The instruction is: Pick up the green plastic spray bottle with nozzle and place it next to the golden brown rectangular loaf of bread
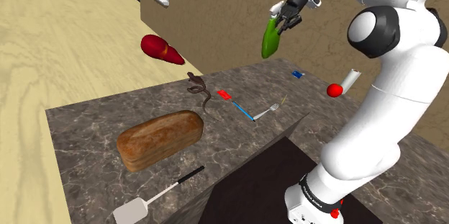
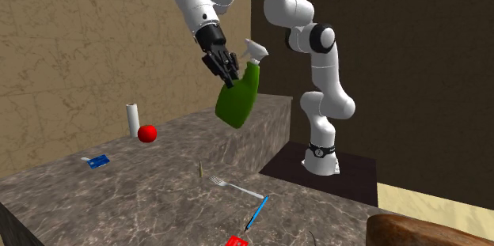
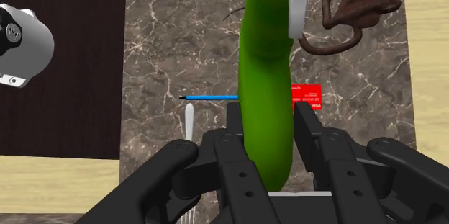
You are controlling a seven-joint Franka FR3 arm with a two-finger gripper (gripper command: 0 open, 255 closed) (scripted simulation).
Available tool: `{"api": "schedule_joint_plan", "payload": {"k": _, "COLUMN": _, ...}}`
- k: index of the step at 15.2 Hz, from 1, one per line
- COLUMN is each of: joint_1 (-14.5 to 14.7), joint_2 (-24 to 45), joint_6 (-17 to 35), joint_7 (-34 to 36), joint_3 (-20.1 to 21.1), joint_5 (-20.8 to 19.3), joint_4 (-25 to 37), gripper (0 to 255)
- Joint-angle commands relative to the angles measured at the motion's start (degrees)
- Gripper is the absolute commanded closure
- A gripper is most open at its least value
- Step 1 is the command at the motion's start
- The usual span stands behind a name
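The black gripper (image 1: 288,15) squeezes its two fingers tight on the green spray bottle (image 1: 270,39), around the middle of its body. The bottle is smooth and shiny, with a pale nozzle on top and a fat rounded bottom that hangs tilted down. It is up in the air, well apart from the loaf of bread (image 1: 160,138), and touches nothing but the fingers. The loaf is long and boxy with a rough golden brown crust, and it lies on a dark stone counter (image 1: 86,129) with pale wavy veins. Near the loaf lies a flat white spatula (image 1: 151,197) with a thin black handle. Farther from the loaf, on the bottle's side, lie a curly brown snake shape (image 1: 200,89), a small red card (image 1: 224,94), a thin blue pen (image 1: 243,109) and a silver fork (image 1: 270,107).
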Motion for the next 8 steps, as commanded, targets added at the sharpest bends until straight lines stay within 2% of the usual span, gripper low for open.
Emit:
{"api": "schedule_joint_plan", "payload": {"k": 1, "joint_1": 2.2, "joint_2": -1.8, "joint_6": 2.3, "joint_7": 2.5, "joint_3": 1.1, "joint_5": -0.1, "joint_4": -2.8, "gripper": 255}}
{"api": "schedule_joint_plan", "payload": {"k": 8, "joint_1": 8.3, "joint_2": -5.8, "joint_6": 8.8, "joint_7": 10.7, "joint_3": 5.2, "joint_5": 0.3, "joint_4": -8.7, "gripper": 255}}
